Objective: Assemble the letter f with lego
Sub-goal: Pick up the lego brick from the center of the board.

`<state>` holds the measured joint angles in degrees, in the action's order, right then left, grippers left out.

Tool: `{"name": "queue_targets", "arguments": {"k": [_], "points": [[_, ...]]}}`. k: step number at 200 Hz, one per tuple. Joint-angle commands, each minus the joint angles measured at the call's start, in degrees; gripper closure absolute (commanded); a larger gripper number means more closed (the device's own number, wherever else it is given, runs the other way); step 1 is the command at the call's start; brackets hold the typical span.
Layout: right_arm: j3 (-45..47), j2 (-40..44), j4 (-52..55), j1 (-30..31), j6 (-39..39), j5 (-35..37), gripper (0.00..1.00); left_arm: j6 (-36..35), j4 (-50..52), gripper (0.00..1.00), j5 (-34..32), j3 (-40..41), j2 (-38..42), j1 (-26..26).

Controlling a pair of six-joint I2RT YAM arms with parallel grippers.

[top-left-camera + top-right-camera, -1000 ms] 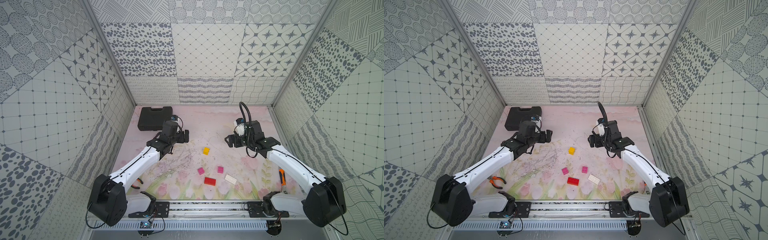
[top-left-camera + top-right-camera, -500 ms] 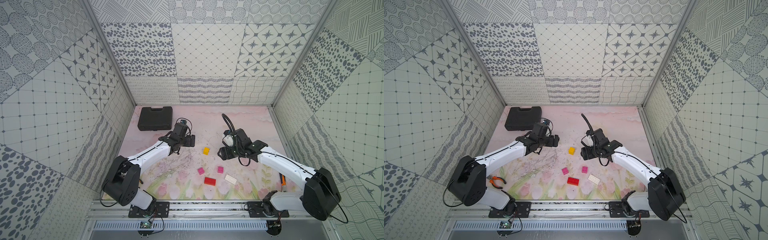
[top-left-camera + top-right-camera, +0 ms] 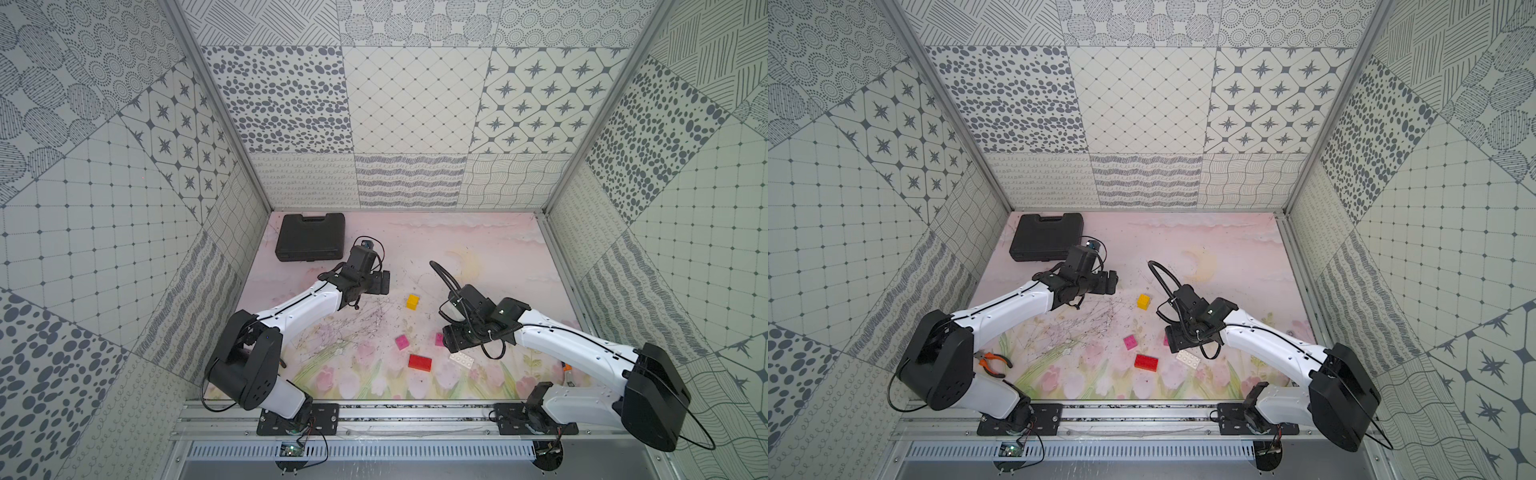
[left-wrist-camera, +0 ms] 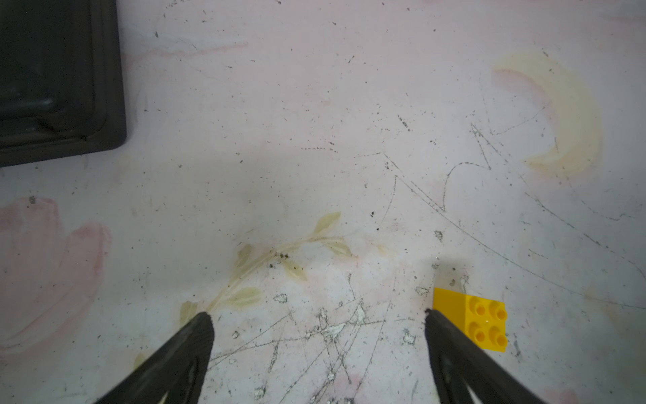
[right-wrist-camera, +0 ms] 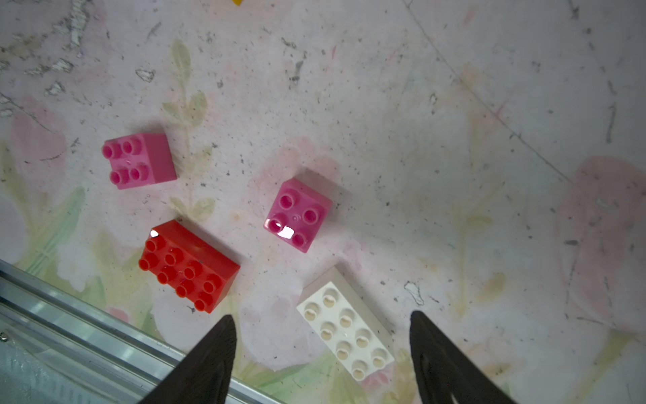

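Step in hand, as I read it: 1st pick-up, with both arms on approach. All 5 bricks lie loose, studs up, none joined yet.

Far left is the black case (image 3: 311, 237), not part of the job. The left gripper (image 4: 317, 313) hovers over bare worktop (image 3: 478, 249), jaws wide apart & empty. The yellow brick (image 4: 472, 321) sits just right of it, beside the outer face of 1 fingertip in the wrist view, not btwn the jaws. In both top views it's alone, farther out than the other 4.

Near cluster, L to R:
- left pink brick (image 5: 138, 161)
- red brick (image 5: 188, 267), a bit nearer
- right pink brick (image 5: 297, 213)
- white brick (image 5: 344, 330), lying skewed

The right gripper (image 5: 321, 314) hangs above the white brick, jaws apart, nothing clamped. The brick shows btwn the fingertips in the wrist view, apart from both.

Next, prob:
- Left arm needs a small shift right to straddle the yellow brick, then descend & close.
- Right arm needs a wrist turn so the jaws meet the white brick's long sides square, then a drop.

Risk: a skewed pinch could spin the brick.
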<state>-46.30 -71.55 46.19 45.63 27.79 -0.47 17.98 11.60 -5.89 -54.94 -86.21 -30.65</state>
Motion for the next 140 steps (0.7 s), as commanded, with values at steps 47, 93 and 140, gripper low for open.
{"name": "queue_targets", "arguments": {"k": [47,93,140], "points": [[4.51,1.27,2.85,3.59,7.16,2.86,0.25,-0.64,1.72,0.05,-1.1,-1.35,0.52,-0.12],[5.95,-0.27,0.82,4.47,7.34,3.46,0.26,-0.75,1.67,0.05,-0.75,-1.46,0.35,-0.1],[4.99,-3.45,-0.61,5.0,6.33,3.47,0.29,-0.58,1.65,0.05,-0.91,-1.25,0.26,-0.11]]}}
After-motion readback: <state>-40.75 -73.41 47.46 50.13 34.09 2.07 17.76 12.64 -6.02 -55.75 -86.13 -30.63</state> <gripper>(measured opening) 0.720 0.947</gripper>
